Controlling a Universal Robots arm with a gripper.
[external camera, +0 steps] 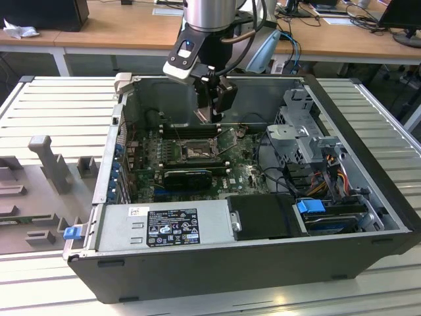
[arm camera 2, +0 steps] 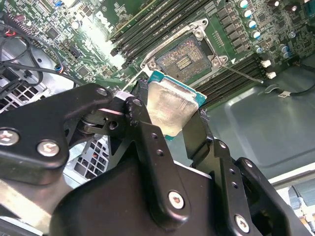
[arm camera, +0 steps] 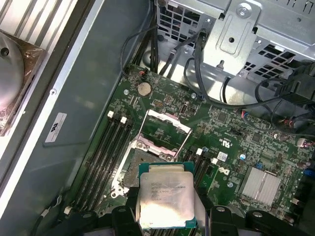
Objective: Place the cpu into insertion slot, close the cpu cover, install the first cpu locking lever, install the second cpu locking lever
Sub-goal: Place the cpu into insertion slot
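Above the motherboard point(external camera: 217, 164) inside the opened computer case point(external camera: 368, 197), the gripper point(arm camera 2: 170, 123) hangs with its two black fingers point(arm camera 2: 142, 128) clamped on opposite edges of the cpu point(arm camera 2: 172, 98). The chip's silvery top faces the second wrist view. In the first wrist view the cpu point(arm camera: 165, 194) sits between the fingers, clear of the board and overlapping the near edge of the insertion slot point(arm camera: 132, 168), so it looks to be held over the socket but not seated. The insertion slot point(arm camera 2: 183, 55) lies bare, its greyish pin field exposed with nothing in it. The cpu cover point(arm camera: 170, 118) is swung open on the far side of the socket, and the green board shows through its square window. A thin wire locking lever point(arm camera 2: 243, 74) juts out beside the socket frame, apparently unlatched; I cannot make out the other lever for certain. In the exterior view the gripper point(external camera: 212, 117) is high in the case, well above the insertion slot point(external camera: 195, 153). By these signs the work stands in its first step: the chip is picked up and carried to the socket, while seating it, closing the cover and latching both levers are not yet done.
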